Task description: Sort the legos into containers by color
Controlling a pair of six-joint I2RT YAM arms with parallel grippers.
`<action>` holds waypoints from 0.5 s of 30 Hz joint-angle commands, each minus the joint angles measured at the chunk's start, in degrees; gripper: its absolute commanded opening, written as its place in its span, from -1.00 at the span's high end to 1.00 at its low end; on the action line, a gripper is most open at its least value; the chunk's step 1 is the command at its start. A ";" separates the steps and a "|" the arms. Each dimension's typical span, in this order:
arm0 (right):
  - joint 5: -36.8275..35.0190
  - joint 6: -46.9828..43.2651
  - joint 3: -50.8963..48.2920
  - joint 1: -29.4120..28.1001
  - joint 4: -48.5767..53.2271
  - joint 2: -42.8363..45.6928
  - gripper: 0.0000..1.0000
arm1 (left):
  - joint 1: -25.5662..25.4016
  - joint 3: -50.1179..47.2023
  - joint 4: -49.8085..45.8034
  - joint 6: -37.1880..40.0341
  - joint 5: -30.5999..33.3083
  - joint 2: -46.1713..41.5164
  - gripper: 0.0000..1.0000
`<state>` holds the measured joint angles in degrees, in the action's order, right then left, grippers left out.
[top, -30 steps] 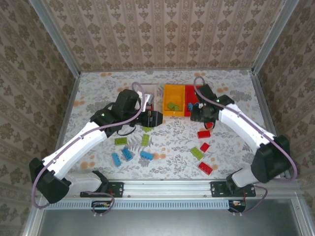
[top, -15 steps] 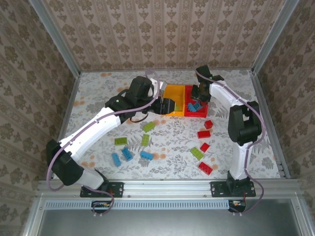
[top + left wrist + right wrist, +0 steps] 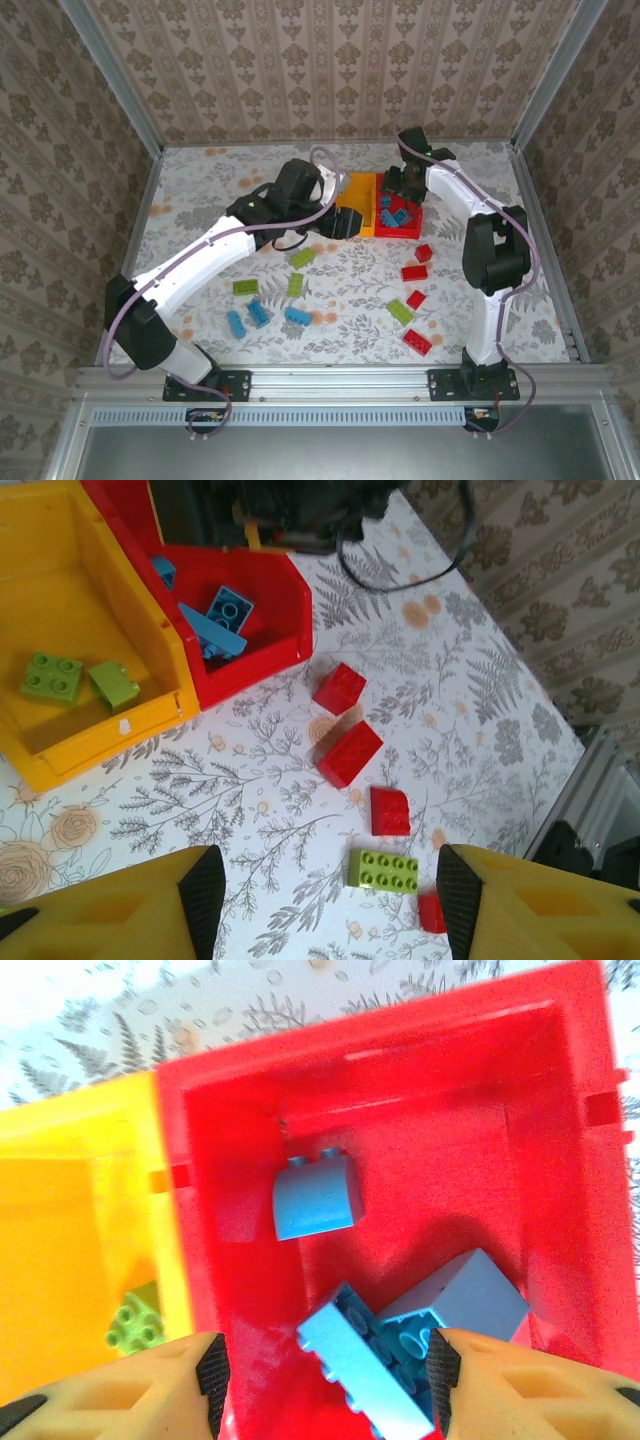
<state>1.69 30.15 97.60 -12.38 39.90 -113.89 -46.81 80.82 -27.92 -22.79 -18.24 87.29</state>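
Floral-print tabletop (image 3: pixel 200 195) with scattered legos (image 3: pixel 414 271), damask-papered walls (image 3: pixel 330 70)

My left arm (image 3: pixel 198 256) and right arm (image 3: pixel 452 192) are white with black joints. A thin purple cable (image 3: pixel 530 250) runs along each. My fingers (image 3: pixel 540 905) are yellow with black pads (image 3: pixel 204 898). Their bases (image 3: pixel 220 381) are black.

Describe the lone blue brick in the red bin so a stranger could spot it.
Start at the red bin, which stands against the orange-yellow bin. Inside it, one light blue brick lies alone, apart from the heap of blue bricks. Unlike those, it has a curved top and just two studs showing.
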 commanded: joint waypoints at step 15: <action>-10.00 5.22 -40.35 1.39 1.88 59.43 -0.33 | -10.61 26.27 -9.29 -1.74 9.48 31.62 -0.42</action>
<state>-4.60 32.88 61.84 -11.22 39.77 -61.23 -57.14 103.00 -35.22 -20.32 -11.99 116.01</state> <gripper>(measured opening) 0.653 0.709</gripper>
